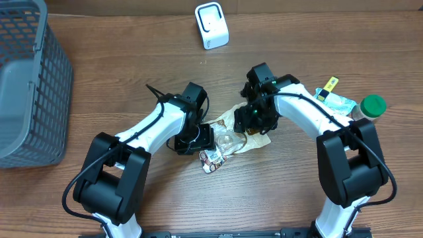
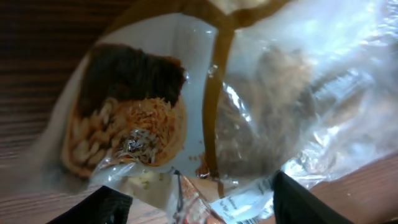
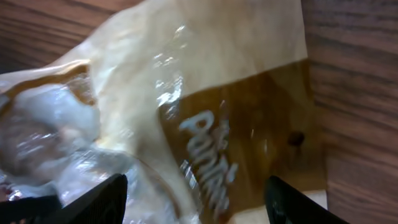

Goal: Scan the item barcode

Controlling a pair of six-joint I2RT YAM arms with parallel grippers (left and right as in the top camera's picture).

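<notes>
Centrally on the tabletop (image 1: 125, 59) lies the crinkled snack bag (image 1: 232, 134), with bare wood before and behind it. The grey basket (image 1: 33, 86) stands well to the left, and the white scanner (image 1: 211, 26) sits near the far edge. The left gripper (image 2: 202, 208) and right gripper (image 3: 193, 202) both hang over the bag, fingers spread apart, one at each end.

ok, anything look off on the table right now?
The snack bag lies crumpled on the table beneath the open left hand and right hand. Its glossy film throws glare, and I can't make out a barcode in either wrist view. Nothing looks spilled.
</notes>
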